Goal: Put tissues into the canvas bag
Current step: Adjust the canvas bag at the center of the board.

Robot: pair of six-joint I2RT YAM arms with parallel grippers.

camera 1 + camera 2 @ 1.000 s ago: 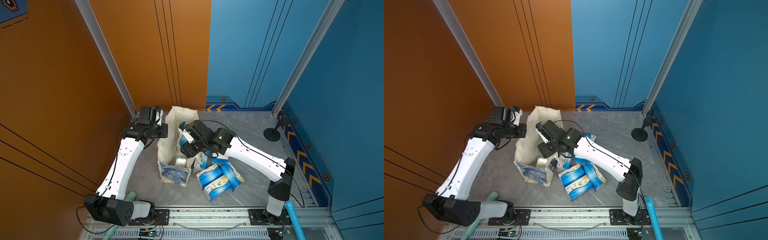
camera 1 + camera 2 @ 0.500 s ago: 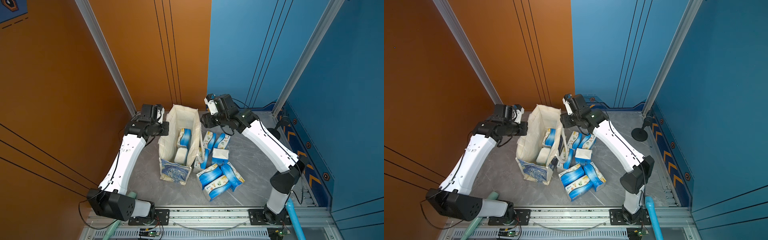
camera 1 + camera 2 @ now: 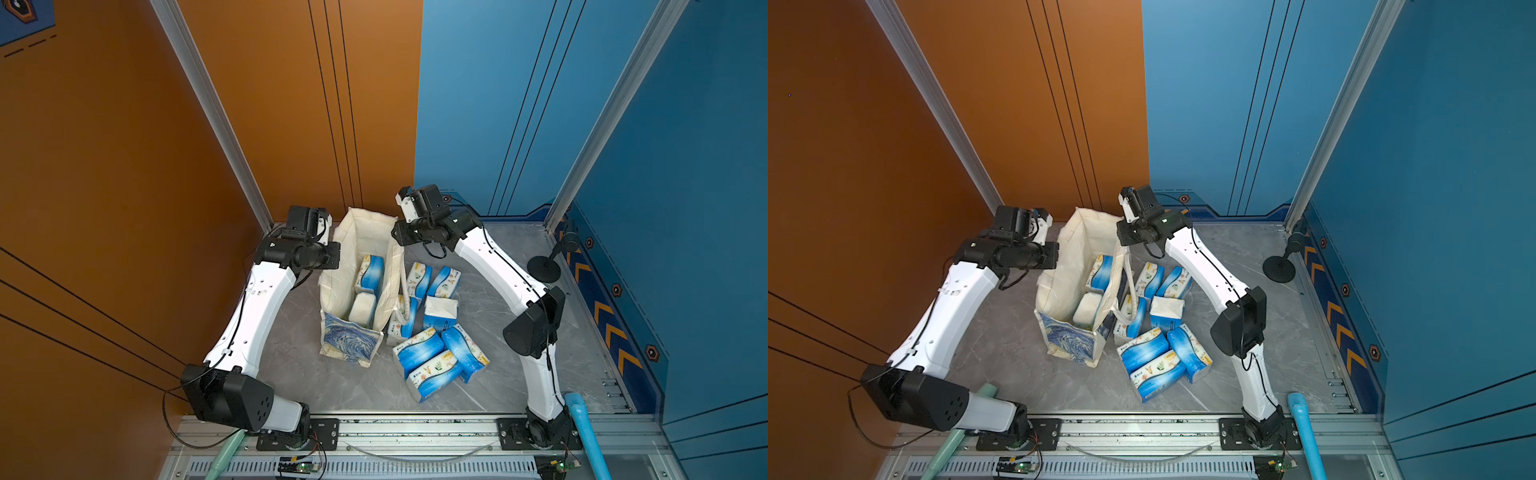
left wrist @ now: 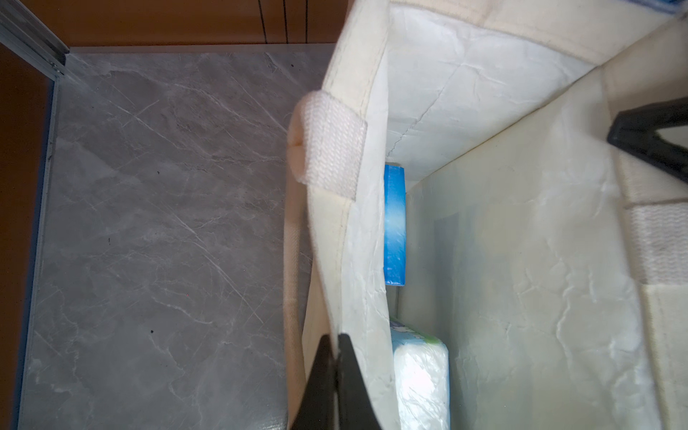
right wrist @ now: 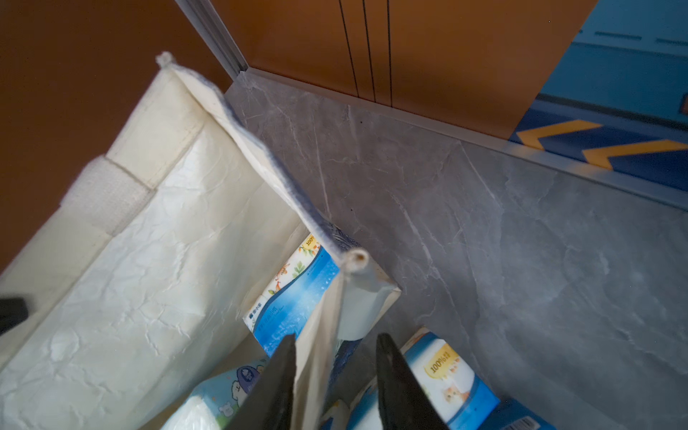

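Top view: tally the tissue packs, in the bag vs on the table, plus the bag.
tissue packs inside the canvas bag: 2
tissue packs on the table: 7
canvas bag: 1
Total: 10 things, 9 of them packs, counting only what shows.

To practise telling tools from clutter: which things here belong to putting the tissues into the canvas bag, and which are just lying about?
Belong to the job:
canvas bag
tissue packs in the bag
loose tissue packs beside it
left hand, shut on the bag's rim
right hand, open astride the opposite rim

Just lying about:
black stand
blue tube
green tube
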